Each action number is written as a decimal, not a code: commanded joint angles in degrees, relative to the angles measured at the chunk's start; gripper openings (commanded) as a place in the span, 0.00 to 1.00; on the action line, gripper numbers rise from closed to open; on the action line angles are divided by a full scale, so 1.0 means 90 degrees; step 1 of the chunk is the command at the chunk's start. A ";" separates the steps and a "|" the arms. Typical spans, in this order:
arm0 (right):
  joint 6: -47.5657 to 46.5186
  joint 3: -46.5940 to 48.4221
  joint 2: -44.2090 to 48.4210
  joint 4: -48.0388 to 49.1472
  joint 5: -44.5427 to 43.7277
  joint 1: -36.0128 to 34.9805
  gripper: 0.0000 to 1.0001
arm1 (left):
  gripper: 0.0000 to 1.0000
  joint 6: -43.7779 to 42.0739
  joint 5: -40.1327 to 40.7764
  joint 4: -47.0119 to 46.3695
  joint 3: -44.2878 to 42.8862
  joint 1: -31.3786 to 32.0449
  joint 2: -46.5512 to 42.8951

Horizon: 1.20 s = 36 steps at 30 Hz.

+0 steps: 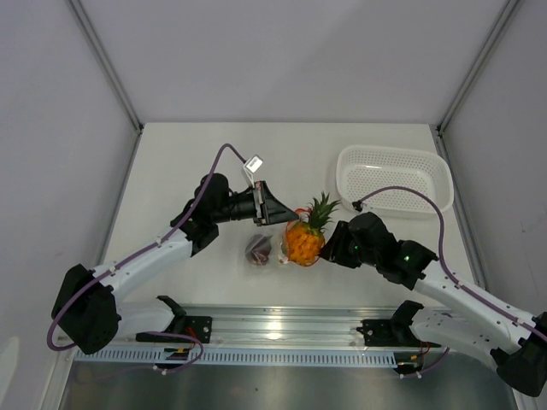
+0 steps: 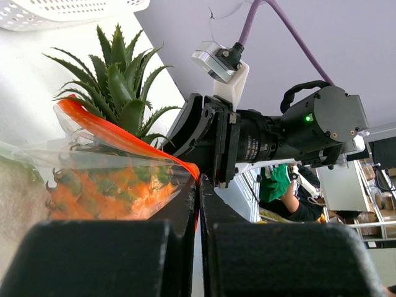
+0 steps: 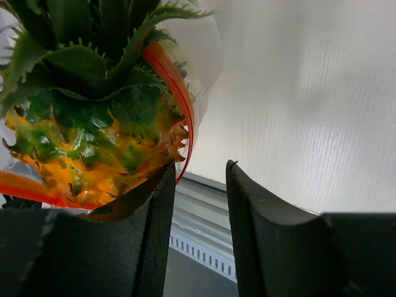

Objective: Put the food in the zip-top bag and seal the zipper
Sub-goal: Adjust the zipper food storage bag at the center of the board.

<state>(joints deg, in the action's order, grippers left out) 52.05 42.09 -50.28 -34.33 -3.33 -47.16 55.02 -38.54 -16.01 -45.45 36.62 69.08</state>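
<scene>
The orange pineapple [image 1: 302,242] sits partly inside the clear zip-top bag [image 1: 285,252] at mid-table, its green crown [image 1: 322,208] sticking out of the mouth. My left gripper [image 1: 285,213] is shut on the red-orange zipper [image 2: 124,139] at the bag's mouth corner [image 2: 197,175]. My right gripper [image 1: 328,248] is open beside the pineapple [image 3: 93,145]; its left finger [image 3: 145,223] touches the fruit inside the bag's mouth. The zipper [image 3: 177,93] loops around the pineapple. A dark red-purple fruit [image 1: 259,248] lies left of the bag. The white vegetable piece is between the pineapple and the dark fruit.
A white perforated basket [image 1: 395,178] stands at the back right, also in the left wrist view [image 2: 62,12]. A metal rail [image 1: 282,329] runs along the table's near edge. Grey walls enclose the table on three sides.
</scene>
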 commanded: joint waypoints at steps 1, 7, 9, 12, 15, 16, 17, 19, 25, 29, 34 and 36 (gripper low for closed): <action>0.0222 -0.0105 -0.0077 0.0581 -0.0225 0.0015 0.40 | 0.01 -0.0040 -0.0014 -0.0350 -0.0243 0.0023 -0.0273; 0.0115 -0.0125 -0.0204 0.1050 -0.0742 0.0035 0.25 | 0.01 -0.0030 -0.0034 -0.0370 -0.0145 0.0033 -0.0312; -0.0166 -0.0009 -0.0311 0.1197 -0.0869 0.0073 0.21 | 0.01 -0.0030 -0.0034 -0.0379 -0.0096 0.0023 -0.0341; -0.0441 0.0323 -0.0468 0.1177 -0.0987 0.0210 0.07 | 0.00 -0.0040 -0.0043 -0.0360 -0.0028 0.0023 -0.0409; -0.0900 0.0819 -0.0526 0.1051 -0.1085 0.0259 0.00 | 0.01 -0.0340 -0.0034 0.0039 -0.0096 0.0023 -0.0497; -0.1171 0.0967 -0.0546 0.0954 -0.1075 0.0249 0.00 | 0.01 -0.0497 -0.0034 0.0263 -0.0261 0.0032 -0.0556; -0.1281 0.1133 -0.0575 0.0856 -0.1075 0.0259 0.00 | 0.01 -0.0808 -0.0024 0.0749 -0.0320 0.0033 -0.0576; -0.1582 0.1660 -0.0673 0.0525 -0.1017 0.0259 0.00 | 0.01 -0.1151 0.0034 0.1317 -0.0525 0.0042 -0.0712; -0.1614 0.2248 -0.0575 0.0250 -0.0548 0.0103 0.00 | 0.00 -0.1924 0.0464 0.2735 -0.0673 0.0042 -0.1492; -0.1594 0.1673 -0.0896 0.0474 -0.0226 0.0219 0.00 | 0.01 -0.1915 0.0572 0.2629 -0.0030 0.0033 -0.1330; -0.1994 0.1631 -0.1492 0.0631 -0.0225 0.0279 0.00 | 0.01 -0.1807 0.0347 0.2188 0.0226 0.0023 -0.0635; -0.2286 0.2148 -0.1474 0.0369 -0.0439 0.0250 0.00 | 0.01 -0.1914 0.0357 0.2364 0.0080 0.0023 -0.0624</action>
<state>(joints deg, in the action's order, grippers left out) 36.05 55.92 -64.73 -30.81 -5.96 -44.86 40.03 -34.98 4.91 -43.92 36.62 63.57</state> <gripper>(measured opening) 0.006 0.005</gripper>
